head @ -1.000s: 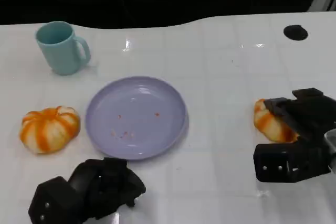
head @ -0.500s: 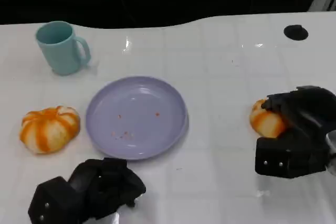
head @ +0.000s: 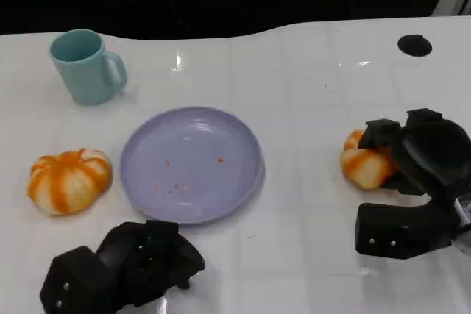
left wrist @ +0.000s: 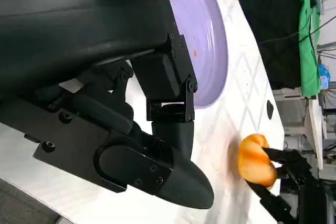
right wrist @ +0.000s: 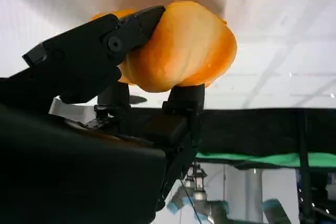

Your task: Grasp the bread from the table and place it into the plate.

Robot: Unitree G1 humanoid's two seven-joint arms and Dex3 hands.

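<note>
My right hand [head: 425, 154] grips an orange, white-striped bread roll [head: 362, 168] at the right of the table, fingers wrapped over its top and far side. The right wrist view shows that bread [right wrist: 184, 51] clamped between black fingers [right wrist: 89, 56], close to the white tabletop. The lavender plate [head: 221, 196] lies in the middle, empty apart from crumbs, well left of the held bread. A second orange bread [head: 69, 180] sits on the table left of the plate. My left hand [head: 140, 262] rests at the front left with fingers curled in, holding nothing. In the left wrist view the plate [left wrist: 210, 51] and held bread [left wrist: 254, 158] lie beyond the left hand [left wrist: 131, 103].
A light blue mug [head: 85, 66] stands at the back left. A small black round mark [head: 414, 45] lies at the back right. The white table runs bare between the plate and the held bread.
My right hand has closed around the bread and shifted it a little left toward the plate. The left hand, plate, mug and second bread have not moved.
</note>
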